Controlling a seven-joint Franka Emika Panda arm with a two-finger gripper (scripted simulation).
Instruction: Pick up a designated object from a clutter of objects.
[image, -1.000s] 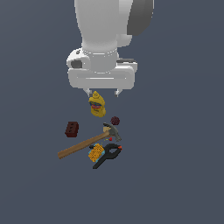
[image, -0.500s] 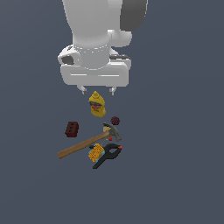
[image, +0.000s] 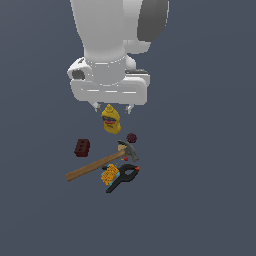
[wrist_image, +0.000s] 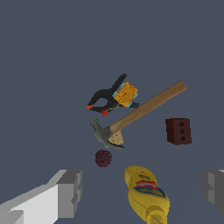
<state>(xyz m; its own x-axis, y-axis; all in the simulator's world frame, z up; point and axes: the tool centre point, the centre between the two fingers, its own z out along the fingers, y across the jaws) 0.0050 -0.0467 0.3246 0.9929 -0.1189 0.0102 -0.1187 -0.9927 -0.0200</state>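
- The gripper (image: 112, 107) hangs in the exterior view's upper centre, jaws spread wide, holding nothing.
- The black clamp (image: 123, 177) (red-orange tips) lies low in the cluster, touching the orange gridded block (image: 109, 175), just beside the hammer (image: 100, 162).
- The yellow bottle (image: 111, 119) lies just under the fingers.

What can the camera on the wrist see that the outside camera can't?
The wrist view shows more clearly the print on the yellow bottle's label and three holes in the dark red brick. Only the exterior view shows the big white arm above the open claw. Both show the wooden-handled hammer and black Y-shaped clamp.
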